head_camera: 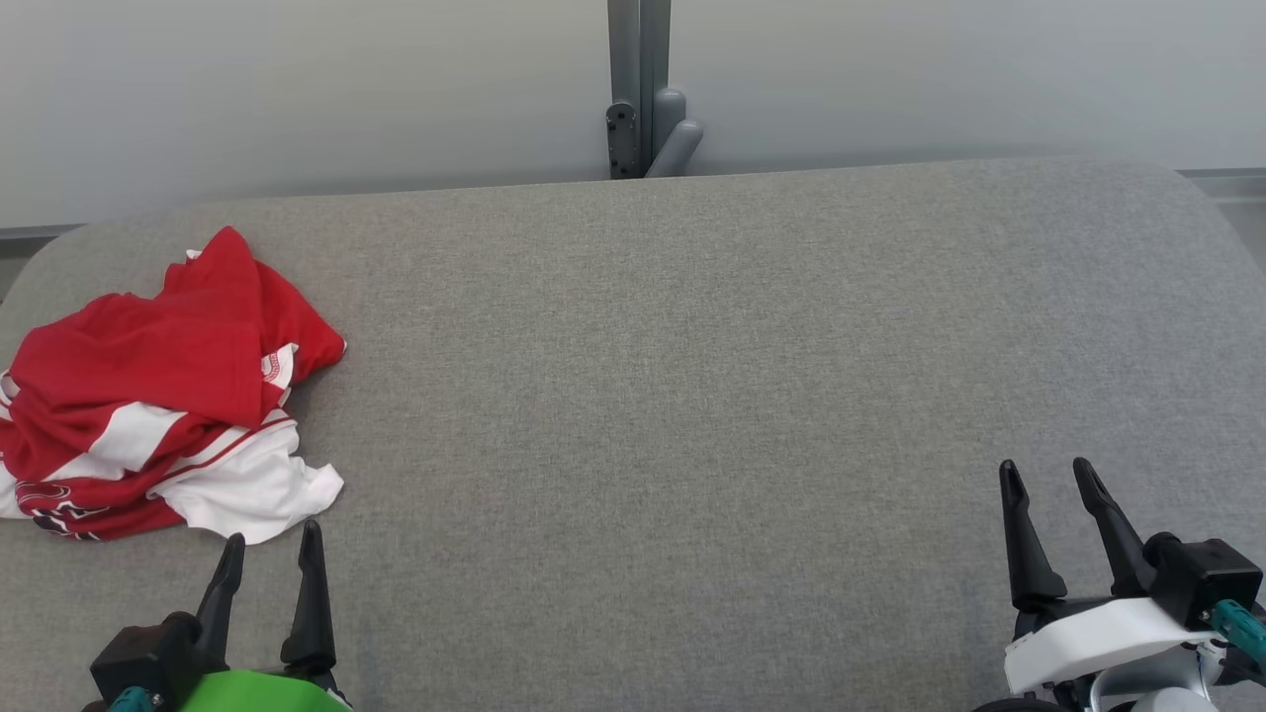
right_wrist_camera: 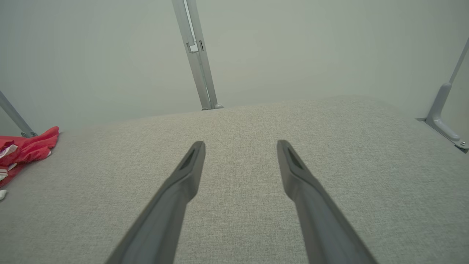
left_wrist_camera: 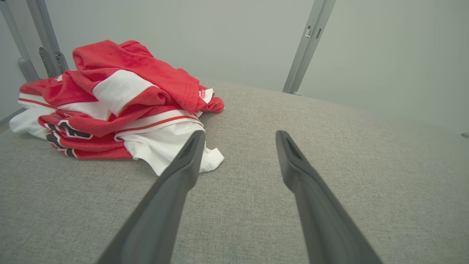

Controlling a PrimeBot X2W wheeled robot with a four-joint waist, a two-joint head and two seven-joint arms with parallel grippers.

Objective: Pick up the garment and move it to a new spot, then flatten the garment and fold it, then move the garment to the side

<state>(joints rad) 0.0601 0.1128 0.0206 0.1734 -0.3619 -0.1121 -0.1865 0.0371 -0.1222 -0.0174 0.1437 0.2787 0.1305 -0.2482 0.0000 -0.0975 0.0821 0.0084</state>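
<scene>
Both jaws gape wide, holding nothing: left gripper (head_camera: 272,549) just beside the crumpled red-and-white jersey garment (head_camera: 158,396) at the grey fabric table's (head_camera: 692,396) left edge, right gripper (head_camera: 1053,475) well apart. Pinching one loose layer could leave it dragging.

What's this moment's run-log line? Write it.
stage: pre-grasp | crumpled red-and-white fabric garment: left end of grey padded table | left tool: open, near garment | right tool: open

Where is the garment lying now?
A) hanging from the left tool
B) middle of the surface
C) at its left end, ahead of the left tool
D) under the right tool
C: the garment lies crumpled at the left end of the grey surface, ahead of the open left tool.
</scene>
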